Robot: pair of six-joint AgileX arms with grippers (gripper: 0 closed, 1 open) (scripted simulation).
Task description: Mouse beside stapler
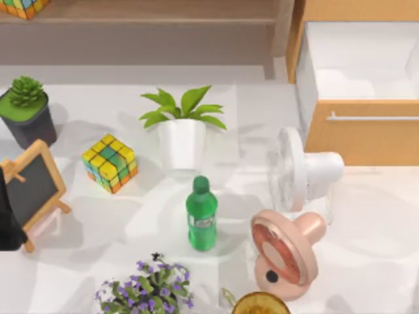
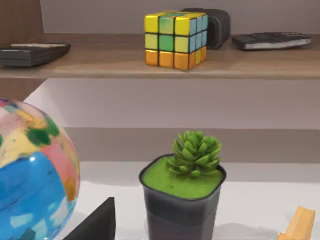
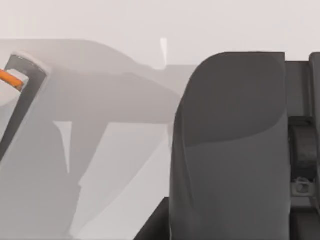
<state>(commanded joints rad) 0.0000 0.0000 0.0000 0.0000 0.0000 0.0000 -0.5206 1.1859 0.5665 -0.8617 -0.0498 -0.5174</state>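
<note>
Top view, green bottle (image 1: 201,213) upright on tabletop (image 1: 366,261) before white potted plant (image 1: 181,134), left wrist view, cube (image 2: 175,39) on shelf (image 2: 150,62) above succulent pot (image 2: 181,199), pincer states cannot be told.

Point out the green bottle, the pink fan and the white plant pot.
green bottle (image 1: 201,219), top view, on its label.
pink fan (image 1: 283,254), top view, on its round grille.
white plant pot (image 1: 181,144), top view, on its side wall.
</note>
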